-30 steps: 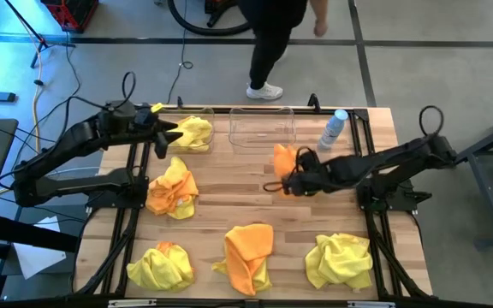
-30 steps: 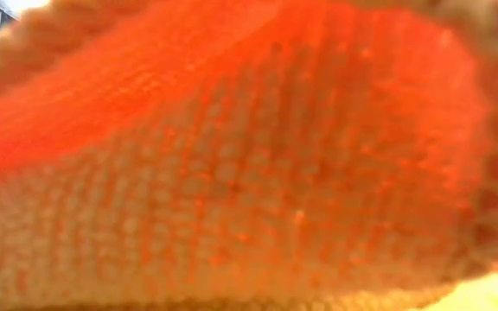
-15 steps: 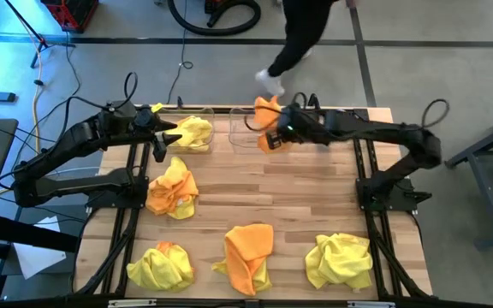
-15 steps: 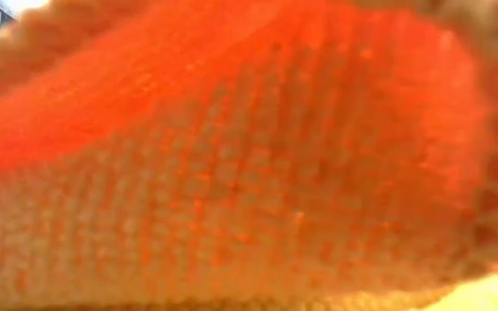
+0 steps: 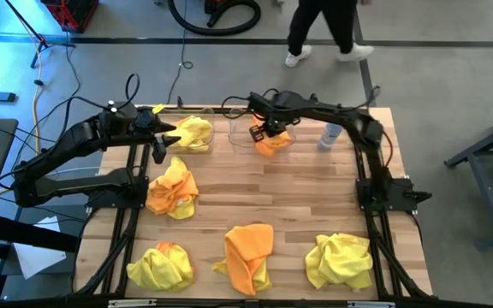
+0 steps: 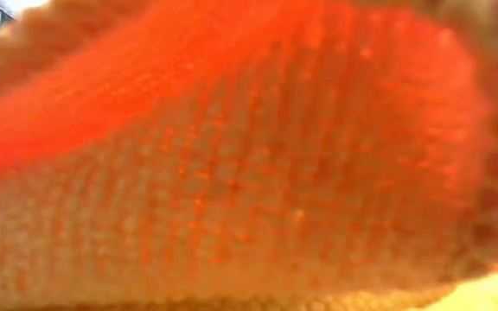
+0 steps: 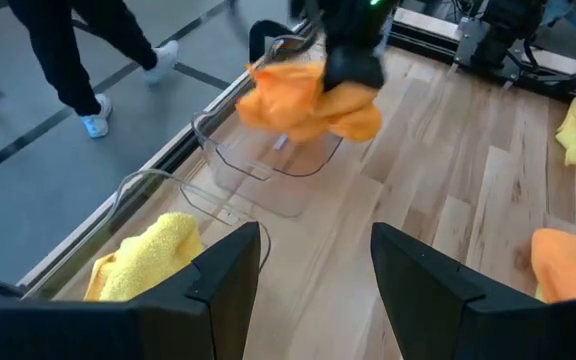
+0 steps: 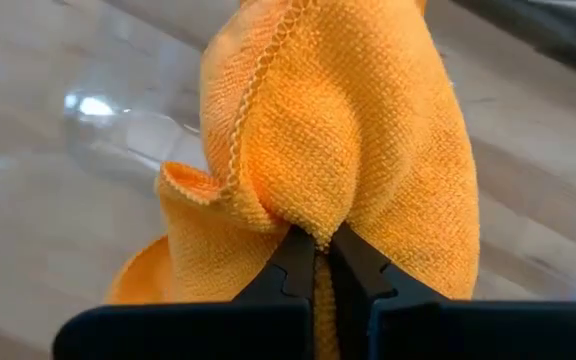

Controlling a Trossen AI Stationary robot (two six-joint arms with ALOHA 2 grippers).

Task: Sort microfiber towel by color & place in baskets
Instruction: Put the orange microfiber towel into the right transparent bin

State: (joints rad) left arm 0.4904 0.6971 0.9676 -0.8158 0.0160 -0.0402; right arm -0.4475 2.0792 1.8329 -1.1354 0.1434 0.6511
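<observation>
My right gripper [image 5: 264, 131] is shut on an orange towel [image 5: 270, 141] and hangs over the right-hand clear basket [image 5: 240, 144] at the table's far edge. The same towel [image 7: 308, 100] shows bunched in the left wrist view, above that basket [image 7: 268, 175]. A yellow towel [image 5: 193, 133] lies in the left basket [image 5: 208, 147]. My left gripper [image 5: 168, 137] stands open just left of it, holding nothing. Loose towels lie on the table: a yellow-and-orange heap [image 5: 172, 188], a yellow one [image 5: 161, 265], an orange one [image 5: 248, 252] and another yellow one [image 5: 341, 259]. My right gripper pinches a bunched fold of the orange towel [image 8: 313, 222] between its two fingertips [image 8: 288, 265], coming from above and pointing steeply down. The cloth is gathered in several layers. It hangs slack below the fingers, over the basket's opening.
A small pale bottle [image 5: 330, 135] stands right of the right basket. An orange cloth [image 6: 249, 155] right in front of the low camera fills that view. A person's legs [image 5: 323, 30] walk on the floor beyond the far edge. Bare wood [image 5: 272, 188] lies at mid-table.
My right gripper has carried the orange towel from mid-table toward the far edge and then toward the left, ending above the right basket. The towel has stayed bunched below the fingers. The person beyond the table has walked toward the right.
</observation>
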